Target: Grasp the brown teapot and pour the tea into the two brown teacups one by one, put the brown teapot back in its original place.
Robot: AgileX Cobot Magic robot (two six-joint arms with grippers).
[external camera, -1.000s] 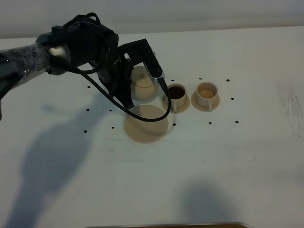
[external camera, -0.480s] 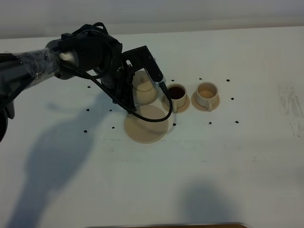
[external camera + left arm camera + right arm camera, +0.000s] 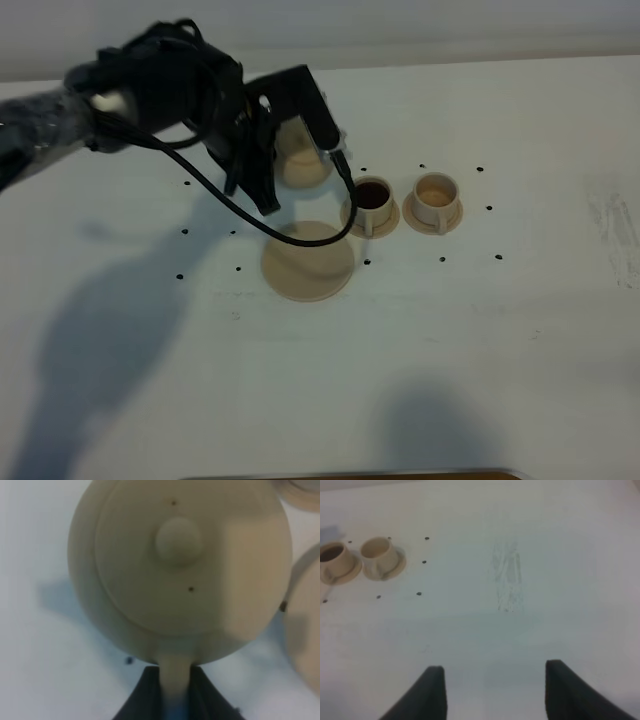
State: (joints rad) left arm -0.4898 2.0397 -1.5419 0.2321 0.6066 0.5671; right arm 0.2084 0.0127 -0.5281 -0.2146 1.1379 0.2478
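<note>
The left end effector (image 3: 176, 687), clamped on the teapot (image 3: 303, 168) by its handle, has drawn it up-frame, away from the dark-filled left cup (image 3: 373, 196) and beyond the saucer (image 3: 308, 270). The first pour looks done, and the pale right cup (image 3: 435, 192) is likely next.

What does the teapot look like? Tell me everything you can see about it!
The teapot is round, squat and pale beige, with a matte, ceramic-like look. Its flat lid has a round knob and two tiny dark specks. The left end effector is shut on its handle, holding it roughly upright beside the filled teacup, off the big saucer. Its spout is hidden.
</note>
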